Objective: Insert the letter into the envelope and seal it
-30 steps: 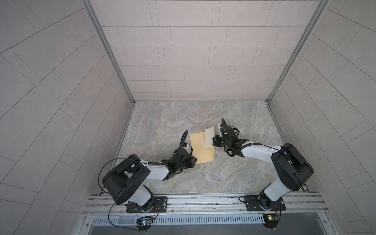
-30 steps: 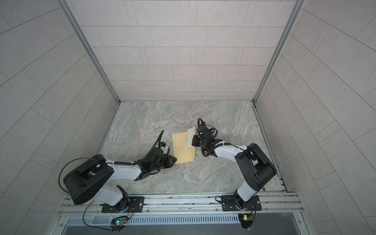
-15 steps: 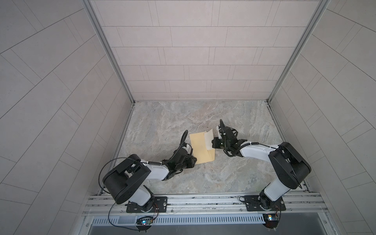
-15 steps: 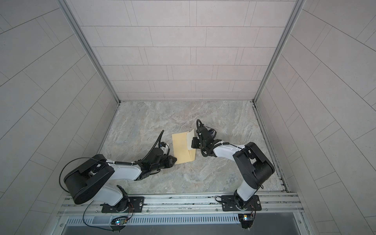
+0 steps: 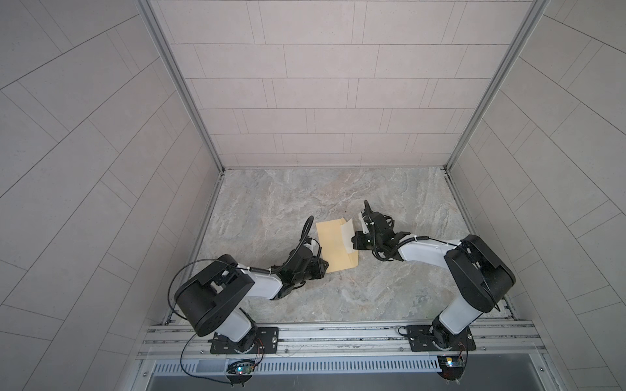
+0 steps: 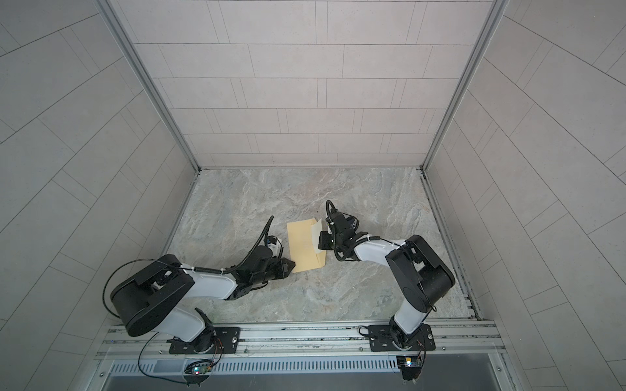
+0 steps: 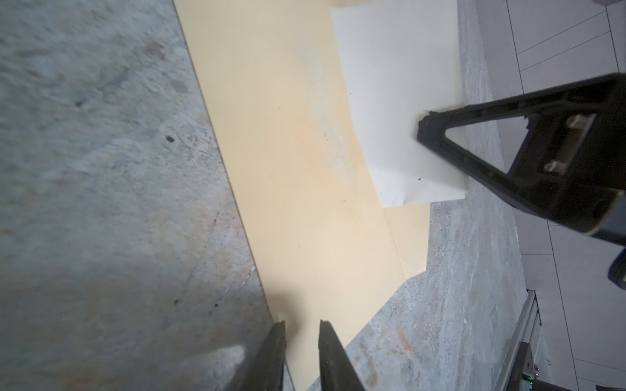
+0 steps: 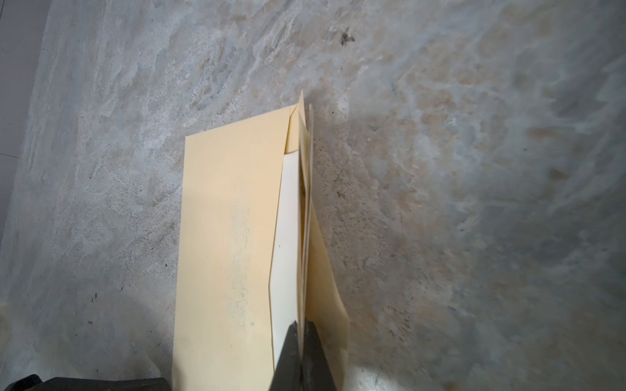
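envelope (image 5: 333, 247): lying flat on the marble table (image 5: 271, 203), about mid-frame in both top views
what's in it: letter (image 5: 349, 233), only partway in, with a pale strip poking out the envelope's right long side and tilted up
right claw (image 8: 300, 325): pinched tight on the letter's free edge
left claw (image 7: 301, 325): jaws just a crack apart, tips at the envelope's lower-left corner, gripping nothing afaict

mustard-tan paper envelope (image 5: 330, 247): matt, smooth, a pale chalky scuffed streak along its face | pale beige paper letter (image 7: 399, 101): matt, smooth, a few dark specks | grey marbled stone-look tabletop (image 5: 288, 196): dull, mottled, faintly grainy | right gripper (image 7: 423, 130): black plastic, matt, with bare metal screws (image 7: 555, 166) | pale tiled walls (image 5: 321, 84): matt
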Available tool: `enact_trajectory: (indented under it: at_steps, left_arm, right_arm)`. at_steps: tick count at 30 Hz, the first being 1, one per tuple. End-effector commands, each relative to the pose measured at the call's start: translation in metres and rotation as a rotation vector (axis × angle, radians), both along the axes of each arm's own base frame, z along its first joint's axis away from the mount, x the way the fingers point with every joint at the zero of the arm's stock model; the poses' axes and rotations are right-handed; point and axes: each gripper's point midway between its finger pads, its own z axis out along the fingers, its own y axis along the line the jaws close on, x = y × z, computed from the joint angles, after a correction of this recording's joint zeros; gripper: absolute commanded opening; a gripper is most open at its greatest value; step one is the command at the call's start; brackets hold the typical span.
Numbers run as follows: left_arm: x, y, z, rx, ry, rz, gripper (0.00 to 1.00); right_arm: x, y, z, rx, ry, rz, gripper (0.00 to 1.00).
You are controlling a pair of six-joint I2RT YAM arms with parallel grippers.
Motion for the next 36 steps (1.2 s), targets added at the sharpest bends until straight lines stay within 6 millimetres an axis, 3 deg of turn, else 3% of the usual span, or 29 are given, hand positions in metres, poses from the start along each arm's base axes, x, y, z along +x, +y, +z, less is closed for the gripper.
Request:
enact_trajectory:
  at_steps: [1, 18, 26, 36]
  left_arm:
    - [-0.006, 0.008, -0.015, 0.056, 0.032, 0.002, 0.25]
    - [-0.006, 0.008, -0.017, 0.07, 0.03, -0.005, 0.26]
    - [-0.005, 0.007, -0.009, 0.063, 0.017, -0.008, 0.31]
    - [0.003, 0.015, 0.027, 0.095, -0.068, 0.009, 0.48]
  right_arm:
    - [-0.003, 0.004, -0.007, -0.012, 0.029, 0.032, 0.0]
    - [-0.009, 0.021, -0.021, -0.009, 0.089, 0.107, 0.0]
    - [-0.007, 0.02, -0.016, -0.01, 0.087, 0.098, 0.01]
    - [-0.008, 0.014, 0.009, -0.092, 0.054, 0.11, 0.41]
